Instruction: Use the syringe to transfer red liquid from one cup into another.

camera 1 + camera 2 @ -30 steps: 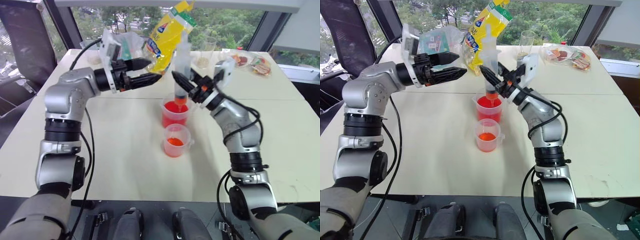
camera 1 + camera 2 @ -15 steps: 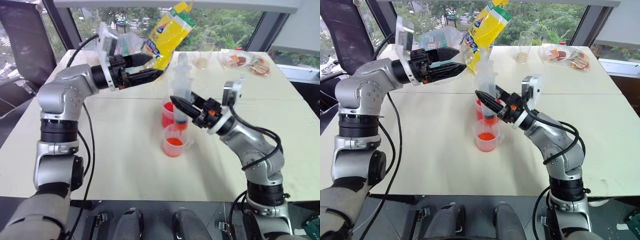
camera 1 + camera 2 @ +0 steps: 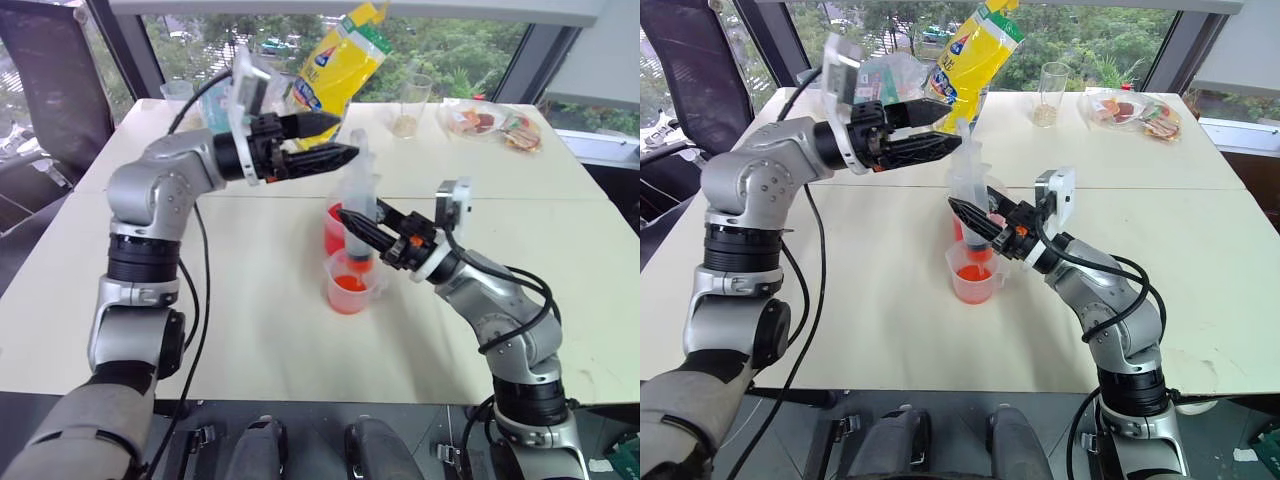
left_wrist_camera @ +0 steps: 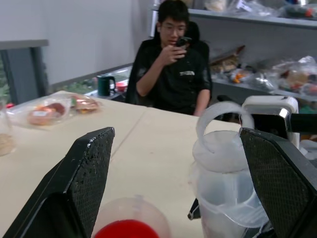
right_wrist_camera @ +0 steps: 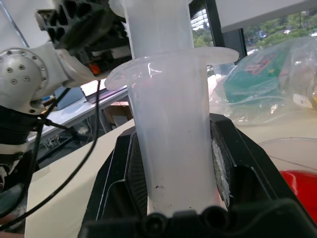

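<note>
Large clear plastic syringe (image 3: 360, 200), upright, clamped in right gripper (image 3: 362, 228), tip over the shorter clear cup (image 3: 351, 283) fronting the larger red-filled cup (image 3: 337, 226); left gripper (image 3: 335, 140), jaws apart, should press plunger slowly, barrel steady.

**Syringe upright over the small cup**

The right end effector (image 3: 970, 219) clamps the syringe (image 3: 967, 190) upright, tip inside the small cup (image 3: 973, 271). The larger red cup (image 3: 962, 226) stands at its 12 o'clock. The left end effector (image 3: 940, 130), fingers parted, hovers beside the plunger.
</note>
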Controlling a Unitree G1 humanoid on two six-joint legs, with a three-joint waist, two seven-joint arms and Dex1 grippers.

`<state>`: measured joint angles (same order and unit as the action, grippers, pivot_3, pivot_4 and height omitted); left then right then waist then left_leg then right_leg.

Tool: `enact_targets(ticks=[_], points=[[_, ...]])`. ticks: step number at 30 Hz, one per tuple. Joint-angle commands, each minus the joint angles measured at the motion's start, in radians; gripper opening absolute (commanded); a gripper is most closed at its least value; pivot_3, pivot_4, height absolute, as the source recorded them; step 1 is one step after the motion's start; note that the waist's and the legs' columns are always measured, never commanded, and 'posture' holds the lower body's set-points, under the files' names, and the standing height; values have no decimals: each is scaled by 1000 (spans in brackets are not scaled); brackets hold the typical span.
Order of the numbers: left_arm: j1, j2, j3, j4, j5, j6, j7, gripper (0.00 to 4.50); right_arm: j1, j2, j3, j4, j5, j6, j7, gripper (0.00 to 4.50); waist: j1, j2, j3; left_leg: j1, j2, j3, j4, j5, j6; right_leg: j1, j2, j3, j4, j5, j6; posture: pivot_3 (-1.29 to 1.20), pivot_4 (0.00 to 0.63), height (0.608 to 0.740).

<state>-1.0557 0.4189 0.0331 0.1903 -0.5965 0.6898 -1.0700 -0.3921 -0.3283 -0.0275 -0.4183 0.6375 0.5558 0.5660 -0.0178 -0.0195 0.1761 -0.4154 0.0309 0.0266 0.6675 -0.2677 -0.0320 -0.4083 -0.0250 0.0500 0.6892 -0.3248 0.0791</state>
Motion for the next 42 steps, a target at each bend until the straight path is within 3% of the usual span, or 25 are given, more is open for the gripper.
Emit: enact_targets(ticks=[1,4,10,11,25,42], points=[[-15,-27,-28,7,19,-47,-19,4147,-10,-5,7,-63,2,-22,2,1361,0,0,0,0,0,0,0,0,0,0,0,0,0,0,0,0,150,740],[-26,-50,-31,28,19,-62,-22,3322,-6,-9,14,-72,0,-21,4,1361,1,0,0,0,0,0,0,0,0,0,0,0,0,0,0,0,150,740],[-34,-86,-37,38,16,-65,-38,261,-4,-9,19,-84,2,-18,-1,1361,1,0,0,0,0,0,0,0,0,0,1,0,0,0,0,0,150,740],[-31,-89,-40,32,15,-62,-43,38,-6,-10,20,-84,2,-18,-1,1361,-1,0,0,0,0,0,0,0,0,0,1,0,0,0,0,0,150,740],[41,-59,-127,-78,19,-18,-120,38,-79,-4,-15,-68,33,-13,-20,1361,1,0,0,0,0,0,0,0,0,0,0,0,0,0,0,0,150,740],[106,-89,-162,-130,45,-16,-79,38,-166,-14,-72,-58,76,31,-41,1361,1,0,0,0,0,0,0,0,0,1,0,0,0,0,0,0,150,740]])
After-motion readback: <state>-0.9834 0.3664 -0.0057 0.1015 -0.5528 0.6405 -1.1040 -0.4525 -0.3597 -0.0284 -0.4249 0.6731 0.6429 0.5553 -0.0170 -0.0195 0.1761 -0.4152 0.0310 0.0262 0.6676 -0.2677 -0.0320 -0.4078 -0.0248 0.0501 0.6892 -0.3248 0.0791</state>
